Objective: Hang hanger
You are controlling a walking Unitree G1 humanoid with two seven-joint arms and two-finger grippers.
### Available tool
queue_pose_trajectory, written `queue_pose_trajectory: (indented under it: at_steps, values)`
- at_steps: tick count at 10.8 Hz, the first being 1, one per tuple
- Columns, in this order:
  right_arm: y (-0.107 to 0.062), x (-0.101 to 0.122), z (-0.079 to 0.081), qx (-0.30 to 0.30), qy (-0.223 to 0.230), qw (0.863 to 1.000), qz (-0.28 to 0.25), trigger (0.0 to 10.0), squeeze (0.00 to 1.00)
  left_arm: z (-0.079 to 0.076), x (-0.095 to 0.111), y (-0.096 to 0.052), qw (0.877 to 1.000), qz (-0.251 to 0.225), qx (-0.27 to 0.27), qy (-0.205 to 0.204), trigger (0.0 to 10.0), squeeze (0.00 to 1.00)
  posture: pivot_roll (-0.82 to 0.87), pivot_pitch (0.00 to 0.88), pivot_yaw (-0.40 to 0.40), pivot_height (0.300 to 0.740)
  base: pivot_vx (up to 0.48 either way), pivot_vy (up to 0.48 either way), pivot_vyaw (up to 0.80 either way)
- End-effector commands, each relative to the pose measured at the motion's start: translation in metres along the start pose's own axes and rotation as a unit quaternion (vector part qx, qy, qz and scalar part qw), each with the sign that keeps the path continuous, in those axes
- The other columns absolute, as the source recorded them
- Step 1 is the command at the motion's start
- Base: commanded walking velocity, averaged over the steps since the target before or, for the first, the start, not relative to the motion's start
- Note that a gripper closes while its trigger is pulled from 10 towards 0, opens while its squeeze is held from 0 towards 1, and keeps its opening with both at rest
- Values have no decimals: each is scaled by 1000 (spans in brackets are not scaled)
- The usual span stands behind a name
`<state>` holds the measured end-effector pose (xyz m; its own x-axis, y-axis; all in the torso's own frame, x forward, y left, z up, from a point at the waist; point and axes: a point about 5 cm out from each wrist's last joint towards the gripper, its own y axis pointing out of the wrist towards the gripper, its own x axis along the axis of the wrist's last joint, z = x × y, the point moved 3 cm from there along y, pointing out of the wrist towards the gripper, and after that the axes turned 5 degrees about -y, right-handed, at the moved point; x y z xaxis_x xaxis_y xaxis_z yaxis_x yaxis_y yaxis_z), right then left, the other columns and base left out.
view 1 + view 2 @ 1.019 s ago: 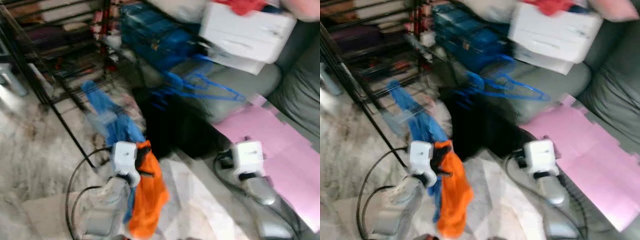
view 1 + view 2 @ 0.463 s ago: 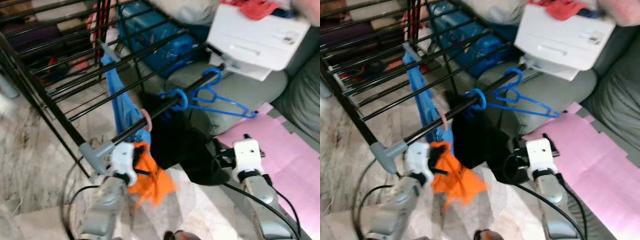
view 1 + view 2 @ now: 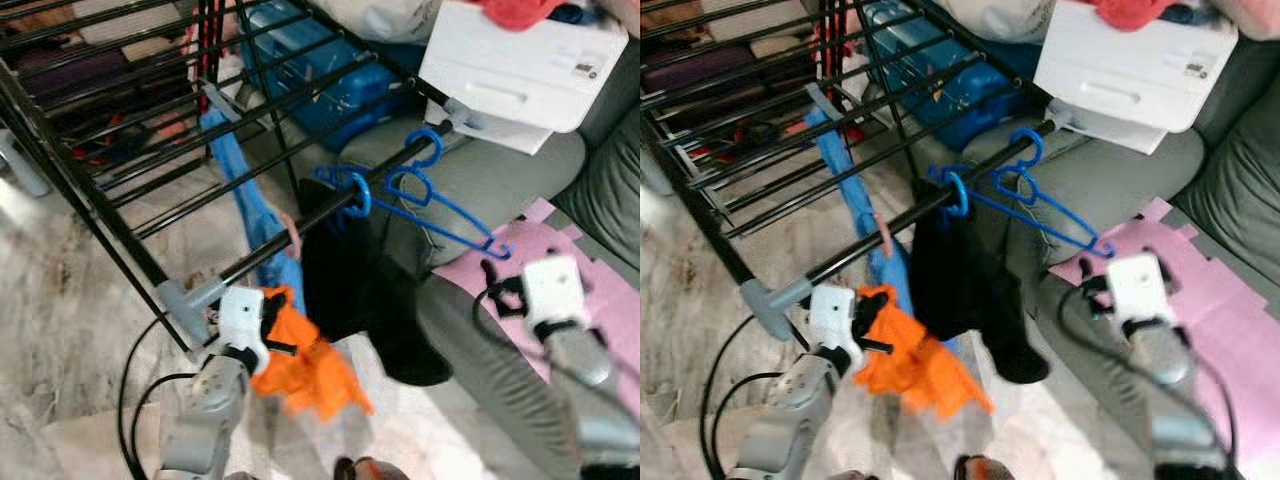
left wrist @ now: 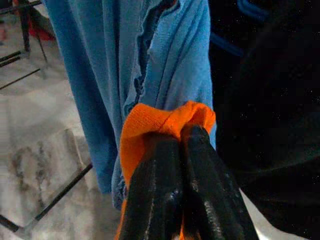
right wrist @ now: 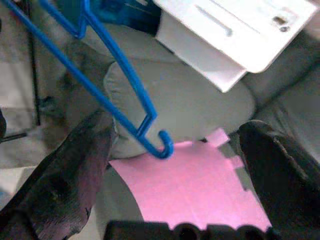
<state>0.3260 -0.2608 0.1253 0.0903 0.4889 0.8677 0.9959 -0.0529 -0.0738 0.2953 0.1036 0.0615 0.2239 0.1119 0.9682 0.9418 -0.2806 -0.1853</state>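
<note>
The left gripper [image 4: 180, 150] has its two black fingers [image 4: 155, 195] pressed together, pinching a fold of orange cloth [image 4: 150, 122] that bunches over their tips. Just behind the orange cloth hangs a light blue garment [image 4: 125, 65], its folds running downward and touching the cloth. Beside the blue garment, on the other side from the pale marble floor [image 4: 45, 150], hangs a black garment [image 4: 270, 125]. Thin black rack bars [image 4: 55, 200] cross the floor below the blue garment.
</note>
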Motion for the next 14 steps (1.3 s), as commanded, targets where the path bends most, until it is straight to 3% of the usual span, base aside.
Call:
queue_pose_trajectory:
  at_steps: [1,3,6,8,10,11,12,13,14]
  values:
    - [5,-3,-17,1,-2,1000,14,10000,0,1,4,-3,1000,-5,2,4,10000,0,-103,188,-20,740,0,0,0]
    - [25,1,-23,63,-27,997,31,10000,0,5,3,-6,1000,0,3,11,10000,0,-87,199,-8,740,0,0,0]
    - [55,25,9,209,-25,978,10,10000,0,6,4,-8,1000,9,0,21,10000,0,-70,210,4,740,0,0,0]
    - [61,31,17,222,-34,975,2,10000,0,7,4,-10,1000,10,3,22,10000,0,-53,216,3,740,0,0,0]
    - [72,37,22,206,-3,979,3,10000,0,8,3,-12,1000,15,5,23,10000,0,-49,222,4,740,0,0,0]
    - [76,40,23,192,33,981,7,0,0,7,3,-13,1000,16,4,23,10000,0,-39,224,3,740,0,0,0]
    - [77,38,24,187,14,982,14,1333,0,7,4,-13,1000,15,5,23,10000,0,-35,223,1,740,0,0,0]
    - [78,38,23,184,6,983,13,9529,0,8,4,-14,1000,16,9,22,10000,0,-38,224,-1,740,0,0,0]
    - [78,37,14,168,-3,986,14,9882,0,7,4,-14,1000,17,7,21,10000,0,-45,225,-1,740,0,0,0]
